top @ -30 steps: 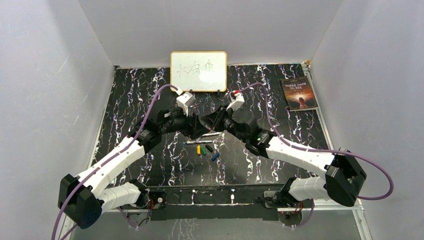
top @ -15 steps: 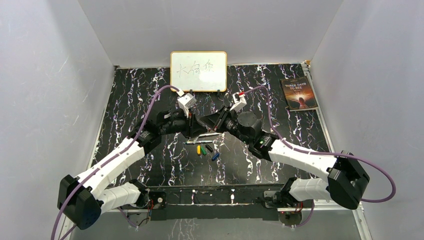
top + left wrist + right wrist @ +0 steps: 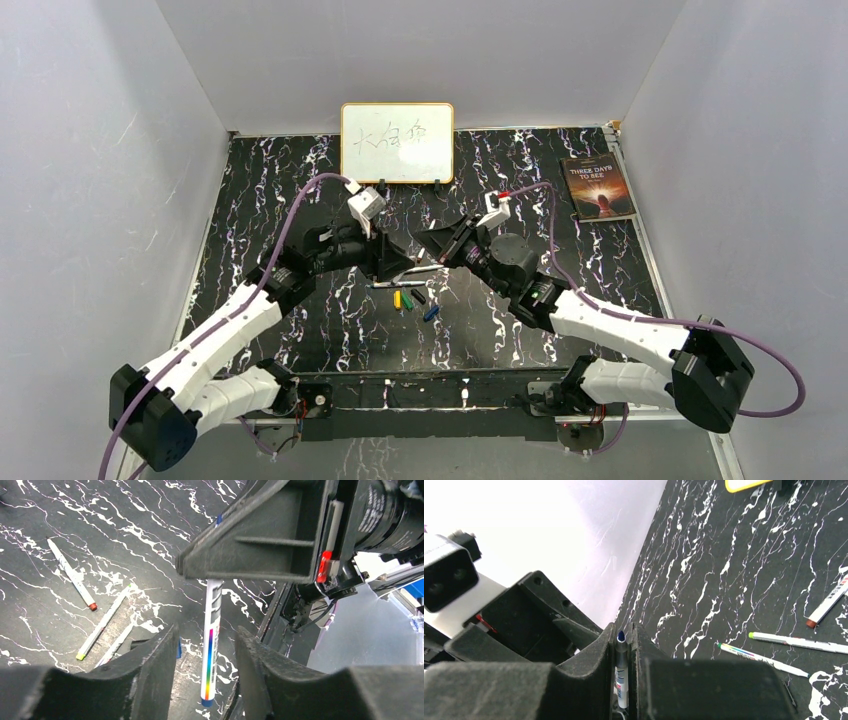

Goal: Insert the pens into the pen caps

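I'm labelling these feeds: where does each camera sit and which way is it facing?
Top external: above and behind the arms, looking down at the table; both arms show.
Left wrist: on the left gripper, looking past its open fingers at the pen the right gripper holds.
Right wrist: on the right gripper, looking along its fingers and that pen toward a wall.
Wrist views share that pen and loose pens.

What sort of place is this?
Probably a robot test booth in a lab: plain white walls box in a black marbled table, the left arm and right arm are bolted at its near edge, and loose pens lie on it.
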{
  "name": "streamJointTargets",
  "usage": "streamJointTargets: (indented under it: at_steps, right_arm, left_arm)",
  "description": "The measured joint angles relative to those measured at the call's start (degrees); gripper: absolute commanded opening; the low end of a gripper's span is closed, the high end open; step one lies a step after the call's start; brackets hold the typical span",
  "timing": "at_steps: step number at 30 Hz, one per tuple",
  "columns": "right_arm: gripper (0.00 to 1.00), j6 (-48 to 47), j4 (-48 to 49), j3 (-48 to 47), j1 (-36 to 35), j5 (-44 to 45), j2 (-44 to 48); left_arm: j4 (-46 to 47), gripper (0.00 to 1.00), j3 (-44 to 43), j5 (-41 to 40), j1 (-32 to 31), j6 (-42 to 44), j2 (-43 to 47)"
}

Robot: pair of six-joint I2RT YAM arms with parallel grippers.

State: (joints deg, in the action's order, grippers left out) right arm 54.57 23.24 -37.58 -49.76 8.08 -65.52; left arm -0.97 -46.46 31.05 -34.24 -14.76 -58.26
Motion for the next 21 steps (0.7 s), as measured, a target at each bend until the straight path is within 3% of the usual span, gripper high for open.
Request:
streamJointTargets:
  at_steps: [7,14,17,21]
  right_arm:
    - [0.0,0.04,1.05,0.0,0.13,1.22,0.98]
    - [0.0,0.66,1.55,0.0,0.26,1.22,0.98]
    - [0.0,0.92,1.81,0.0,0.26,1.2,0.94]
    - [0.0,1.46,2.29,0.13,0.37,1.01,0.68]
  left_arm:
    - [0.24,0.42,1.09,0.39,-0.02,-0.11,0.44]
    - [0.74,0.23,1.38,2.19,-0.02,-0.85,-0.81]
    - [1.07,0.01,1.38,2.99,-0.02,-1.27,-1.14]
    - [1.73,0.0,1.42,3.69,-0.11,-1.42,-1.14]
